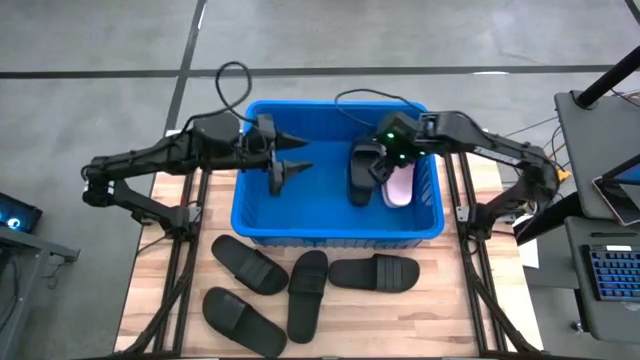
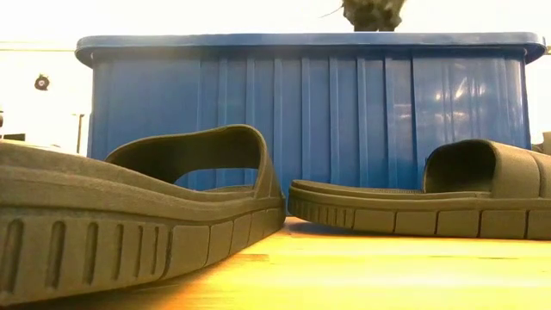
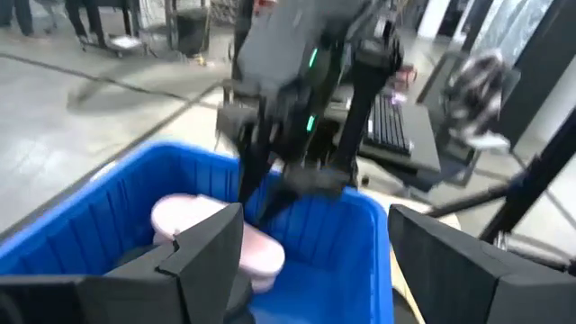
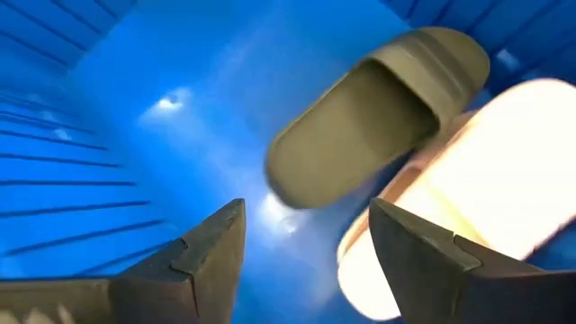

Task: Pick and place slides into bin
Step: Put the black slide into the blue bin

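The blue bin (image 1: 260, 215) stands at the table's far middle. Inside it, at its right end, a black slide (image 1: 360, 175) lies on the floor beside a pale pink slide (image 1: 399, 187). My right gripper (image 1: 386, 160) hangs open and empty over these two; in the right wrist view the black slide (image 4: 378, 117) and the pink slide (image 4: 490, 171) lie below its fingers (image 4: 306, 238). My left gripper (image 1: 300, 153) is open and empty over the bin's left half, pointing toward the right arm. Several black slides (image 1: 307, 292) lie on the table before the bin.
The loose black slides lie soles down between the bin and the table's near edge; two of them (image 2: 138, 207) (image 2: 430, 198) show in the low view in front of the bin's wall (image 2: 344, 112). A cable (image 1: 232, 75) loops over the bin's far rim. A keyboard (image 1: 610, 270) stands beyond the table's right side.
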`<state>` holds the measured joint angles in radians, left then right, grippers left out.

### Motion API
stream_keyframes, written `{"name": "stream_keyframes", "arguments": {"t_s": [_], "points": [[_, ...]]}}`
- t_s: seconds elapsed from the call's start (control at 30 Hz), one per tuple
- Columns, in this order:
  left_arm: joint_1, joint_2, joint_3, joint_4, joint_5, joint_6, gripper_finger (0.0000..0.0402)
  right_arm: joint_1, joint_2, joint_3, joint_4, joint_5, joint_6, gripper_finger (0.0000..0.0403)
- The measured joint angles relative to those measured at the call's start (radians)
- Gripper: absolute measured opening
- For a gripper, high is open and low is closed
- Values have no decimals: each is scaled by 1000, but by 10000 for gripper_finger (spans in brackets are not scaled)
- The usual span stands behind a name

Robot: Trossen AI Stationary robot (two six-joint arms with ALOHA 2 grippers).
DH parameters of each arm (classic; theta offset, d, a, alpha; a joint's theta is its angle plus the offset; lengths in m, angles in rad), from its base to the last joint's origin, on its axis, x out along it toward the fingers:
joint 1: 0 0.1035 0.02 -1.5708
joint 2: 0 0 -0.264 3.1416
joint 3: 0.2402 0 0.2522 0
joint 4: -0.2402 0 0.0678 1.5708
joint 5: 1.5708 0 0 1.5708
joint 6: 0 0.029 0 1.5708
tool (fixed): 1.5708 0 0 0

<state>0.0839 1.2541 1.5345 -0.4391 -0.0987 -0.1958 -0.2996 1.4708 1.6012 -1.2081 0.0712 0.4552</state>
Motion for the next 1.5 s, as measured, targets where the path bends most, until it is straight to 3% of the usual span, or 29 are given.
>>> {"name": "stream_keyframes", "arguments": {"t_s": [0.27, 0.6, 0.83, 1.07, 1.37, 1.5], "points": [[-2, -28, -3, -105, -4, 88, 262, 134, -144, 0, -7, 33, 314, 226], [-2, -138, -3, -311, 9, 178, 262, 459, -157, 0, -6, 197, 797, 226], [-2, -211, -3, -382, 12, 213, 262, 657, -53, 0, 23, 253, 1095, 226], [-2, -257, -3, -413, 12, 264, 262, 746, 101, 34, 91, 244, 1284, 226], [-2, -288, -3, -440, 12, 265, 262, 757, 334, 210, 56, 232, 1326, 226], [-2, -294, -3, -452, 13, 265, 262, 758, 450, 319, -47, 164, 1337, 226]]}}
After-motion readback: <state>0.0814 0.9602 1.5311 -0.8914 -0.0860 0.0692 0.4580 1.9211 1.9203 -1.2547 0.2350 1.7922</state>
